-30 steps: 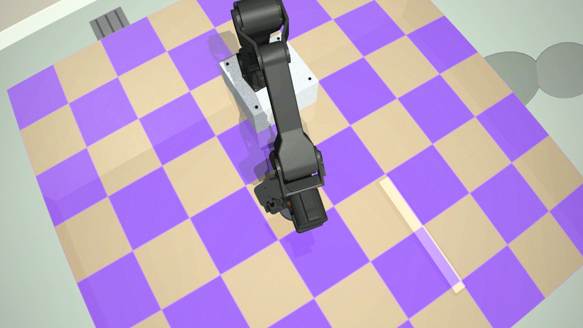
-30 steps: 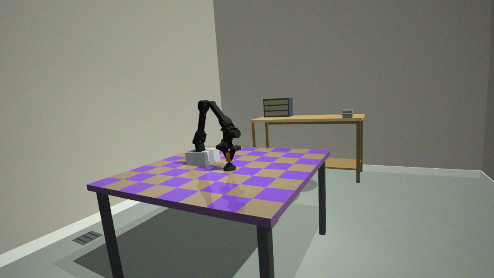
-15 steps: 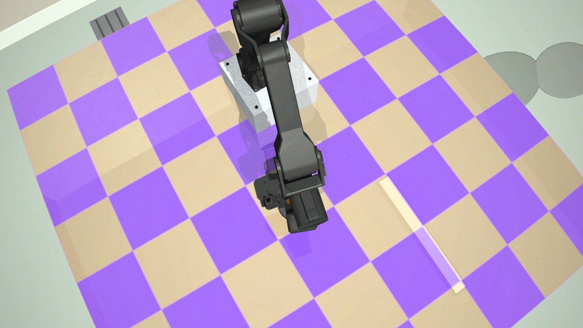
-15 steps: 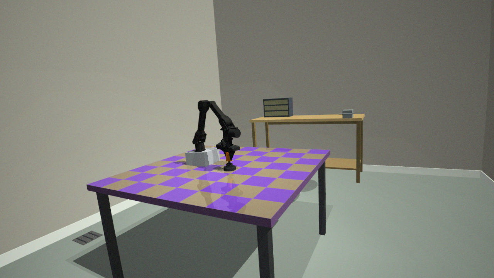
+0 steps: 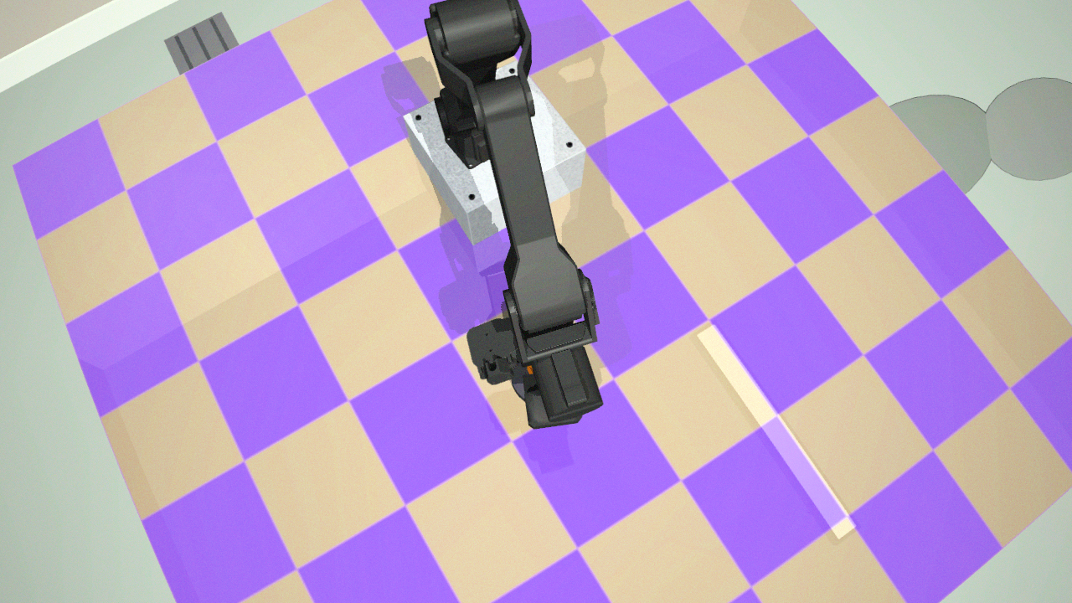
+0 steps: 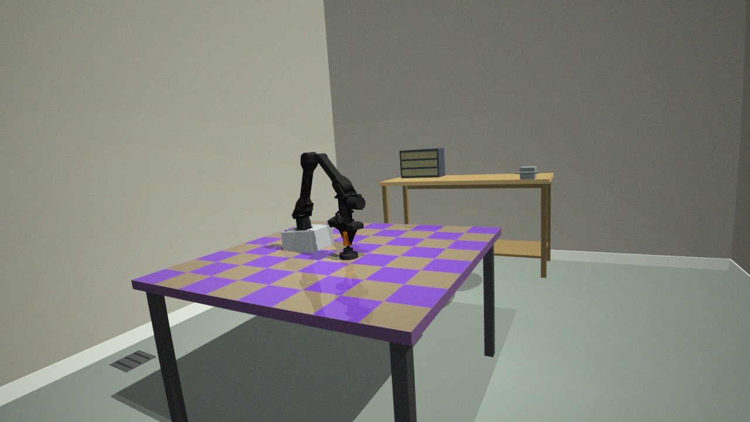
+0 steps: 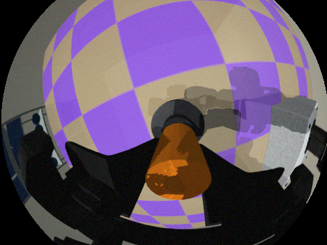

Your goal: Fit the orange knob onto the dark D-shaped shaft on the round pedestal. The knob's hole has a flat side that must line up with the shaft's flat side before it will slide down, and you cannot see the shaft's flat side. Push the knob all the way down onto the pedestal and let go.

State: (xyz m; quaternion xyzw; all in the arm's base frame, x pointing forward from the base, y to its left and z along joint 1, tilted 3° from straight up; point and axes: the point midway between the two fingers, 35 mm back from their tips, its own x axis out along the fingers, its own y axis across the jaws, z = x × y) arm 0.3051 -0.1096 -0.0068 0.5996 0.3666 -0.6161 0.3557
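Note:
The orange knob (image 5: 529,369) (image 6: 345,238) (image 7: 178,173) is upright between the fingers of my gripper (image 6: 348,242) (image 7: 177,144), which is shut on it. In the top view the arm hides the fingertips and most of the knob. The dark round pedestal (image 6: 348,256) (image 7: 159,119) stands on the table directly below the knob. In the exterior view the knob's lower end is a little above the pedestal's wide base, with a narrow dark part between them. The knob and fingers hide the shaft's top, so I cannot tell whether the shaft is inside the hole.
The arm's pale block base (image 5: 558,138) (image 6: 299,240) (image 7: 284,146) stands behind the pedestal, close to it. The checkered table (image 5: 494,517) (image 6: 256,288) (image 7: 170,37) carries both. A wooden workbench (image 6: 466,179) stands far off by the wall.

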